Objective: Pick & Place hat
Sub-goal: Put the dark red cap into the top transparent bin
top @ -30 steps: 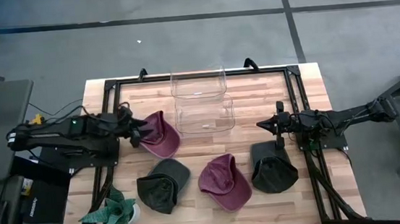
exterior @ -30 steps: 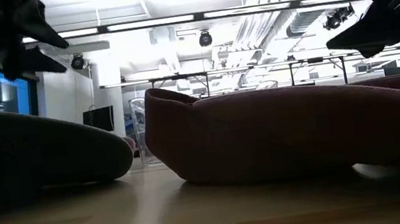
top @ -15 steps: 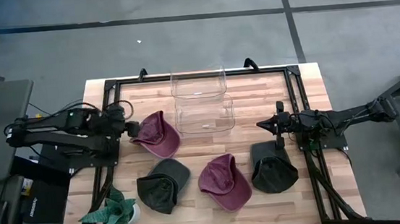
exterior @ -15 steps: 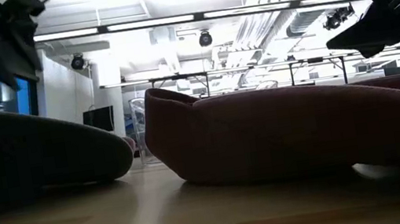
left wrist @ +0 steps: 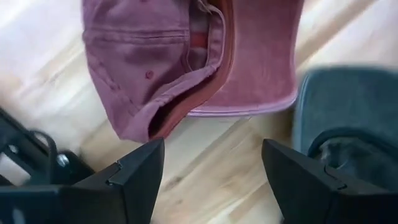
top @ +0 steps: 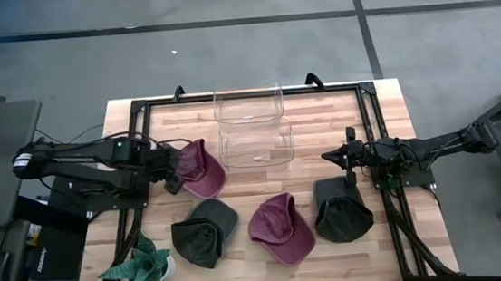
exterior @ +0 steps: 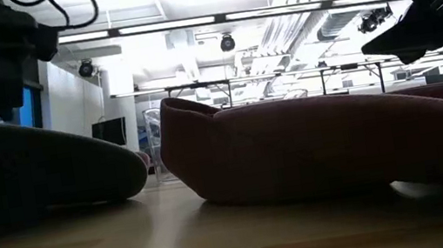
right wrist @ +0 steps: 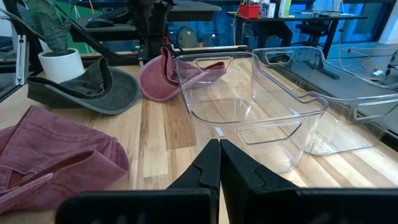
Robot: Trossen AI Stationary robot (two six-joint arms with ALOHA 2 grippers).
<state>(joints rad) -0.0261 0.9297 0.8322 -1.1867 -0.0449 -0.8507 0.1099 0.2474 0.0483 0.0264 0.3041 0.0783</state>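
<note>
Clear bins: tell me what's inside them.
Both clear bins look empty: wood grain shows through their floors, and the right wrist view shows nothing in the near one. All four hats, including the maroon hat beside it, lie outside on the table.

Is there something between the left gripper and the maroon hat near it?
No. In the left wrist view, only bare wooden table separates the open left gripper from the maroon hat.

Light planked wooden table (top: 263, 183) showing smooth, faintly glossy grain, maroon cloth cap (left wrist: 186, 59) lying matt and washed with stitched seams, dark grey cloth cap (right wrist: 87, 87) looking soft, two clear plastic bins (right wrist: 249, 106) gleaming glossy, matt black metal frame (top: 139, 109) edging the tabletop
</note>
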